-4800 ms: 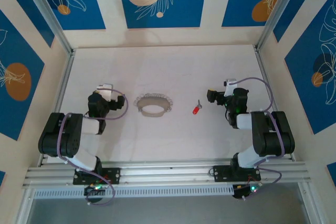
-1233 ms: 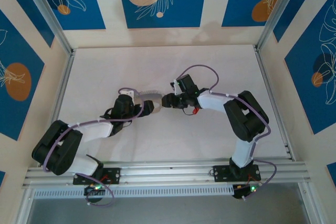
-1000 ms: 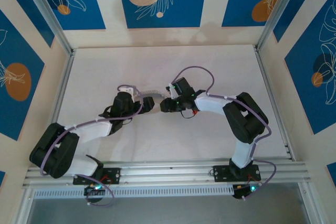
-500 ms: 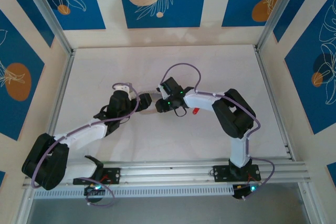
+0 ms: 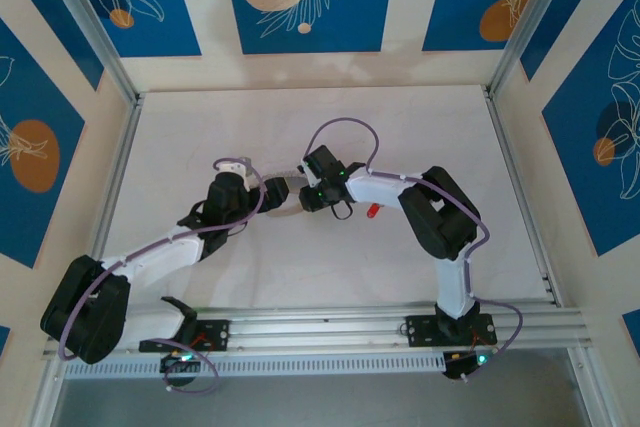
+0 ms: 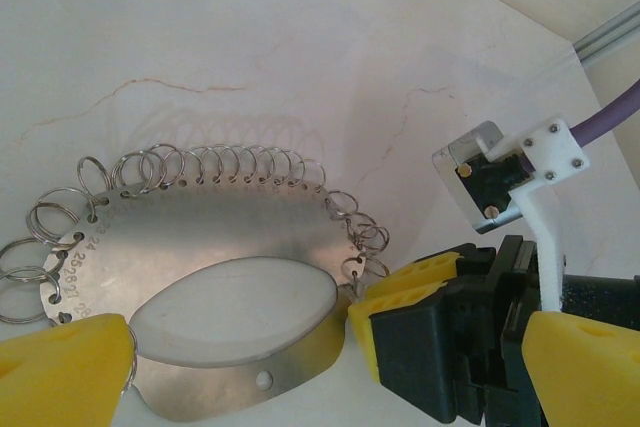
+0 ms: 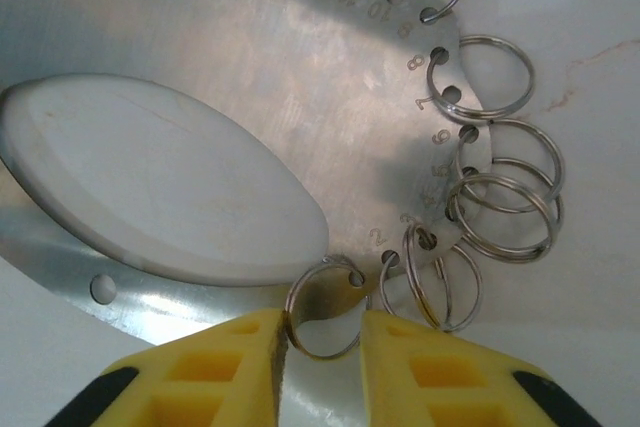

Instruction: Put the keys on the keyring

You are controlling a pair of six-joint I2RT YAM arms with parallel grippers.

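The keyring (image 7: 300,77) is a silvery oval plate with a large oval hole and several split rings hung along its numbered edge; it lies flat on the table (image 5: 288,209). My right gripper (image 7: 322,347) has its yellow pads against both sides of the end ring (image 7: 322,319). In the left wrist view the plate (image 6: 200,237) lies between the wide-open yellow fingers (image 6: 62,369) of my left gripper (image 6: 325,372), with the right gripper's pads (image 6: 410,289) at the plate's right tip. The small red-headed key (image 5: 371,211) lies on the table just right of the right wrist.
Both grippers, left (image 5: 270,190) and right (image 5: 308,195), meet at the table's middle. The white table (image 5: 300,127) is walled by aluminium rails (image 5: 120,157) and blue patterned panels. Purple cables loop over both wrists.
Both arms have reached toward each other over the plate. The right gripper's jaws have narrowed onto the end ring. The left jaws stay wide.
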